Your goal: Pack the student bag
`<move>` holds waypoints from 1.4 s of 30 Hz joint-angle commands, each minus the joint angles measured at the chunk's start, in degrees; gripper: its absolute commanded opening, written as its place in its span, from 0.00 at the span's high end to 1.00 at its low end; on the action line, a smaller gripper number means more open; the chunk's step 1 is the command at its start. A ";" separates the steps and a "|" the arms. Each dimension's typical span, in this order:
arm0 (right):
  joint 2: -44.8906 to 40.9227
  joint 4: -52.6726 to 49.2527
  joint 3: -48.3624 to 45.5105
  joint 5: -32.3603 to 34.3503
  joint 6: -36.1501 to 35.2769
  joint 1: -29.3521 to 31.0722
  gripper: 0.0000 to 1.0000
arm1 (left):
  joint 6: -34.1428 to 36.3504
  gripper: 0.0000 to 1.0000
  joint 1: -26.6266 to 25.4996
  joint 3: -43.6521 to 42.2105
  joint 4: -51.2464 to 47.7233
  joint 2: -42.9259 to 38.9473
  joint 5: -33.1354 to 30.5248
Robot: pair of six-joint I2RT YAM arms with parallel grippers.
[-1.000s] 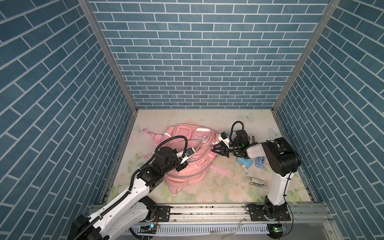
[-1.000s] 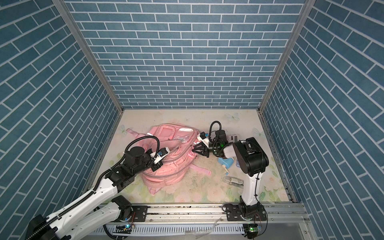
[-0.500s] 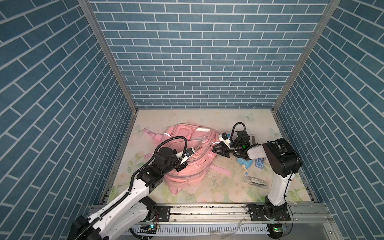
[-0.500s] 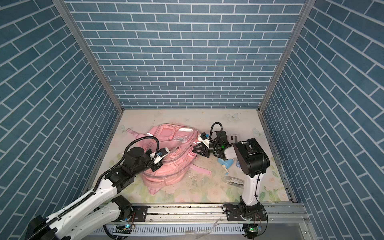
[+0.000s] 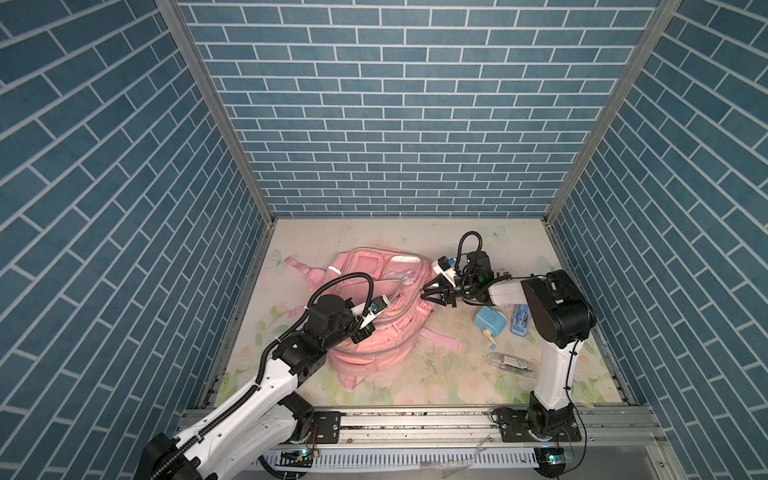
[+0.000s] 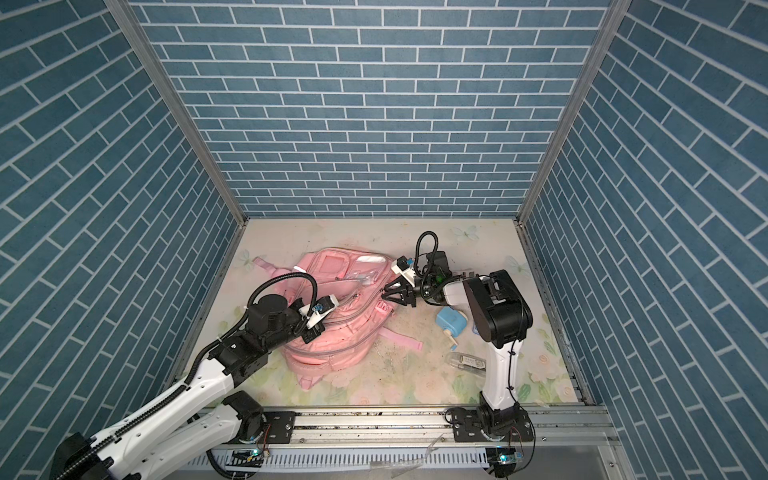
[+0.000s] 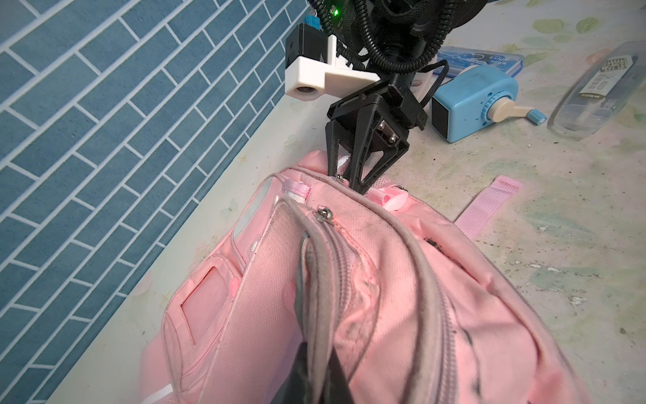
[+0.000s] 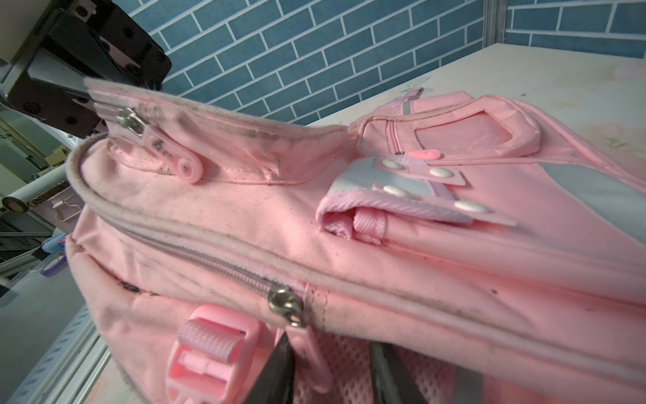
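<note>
In a top view the student bag (image 5: 374, 353) is lying left of centre, the left gripper (image 5: 368, 328) held high and pinching its zipper edge. In the left wrist view the right gripper (image 7: 347, 180), jaws apart, is pointing down at the bag's top. In the right wrist view the zipper pull (image 8: 286, 309) is sitting beside one fingertip (image 8: 279, 360); closing squarely on it looks best.

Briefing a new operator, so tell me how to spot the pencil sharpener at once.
Find the big pink backpack, the largest thing there. Just right of it sits the pencil sharpener. It alone is a boxy light-blue block with a cream crank, unlike the flat blue case beside it.
</note>
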 commanded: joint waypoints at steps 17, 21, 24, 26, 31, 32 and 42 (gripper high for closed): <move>-5.30 25.37 -11.12 3.46 12.06 -0.34 0.89 | -2.01 1.00 0.09 0.08 8.28 -0.33 -0.03; -5.20 25.30 -10.95 3.37 12.32 -0.42 0.91 | -2.27 1.00 0.19 -0.01 8.62 -0.33 0.08; -4.77 22.35 -9.76 3.93 12.04 -0.40 0.90 | -2.32 1.00 0.20 0.12 8.88 -0.22 0.14; -4.18 17.85 -8.00 4.54 10.92 -0.18 0.89 | -2.66 1.00 0.19 0.33 8.92 -0.12 0.23; -3.81 12.33 -5.76 4.41 7.70 0.86 0.82 | -3.74 1.00 0.15 0.50 9.35 -0.21 0.52; -3.85 11.24 -5.44 4.48 6.98 1.18 0.82 | -3.84 1.00 0.12 0.46 9.43 -0.28 0.45; -4.23 9.15 -5.27 4.82 5.41 1.35 0.95 | -4.39 1.00 0.15 1.00 9.81 0.06 -1.83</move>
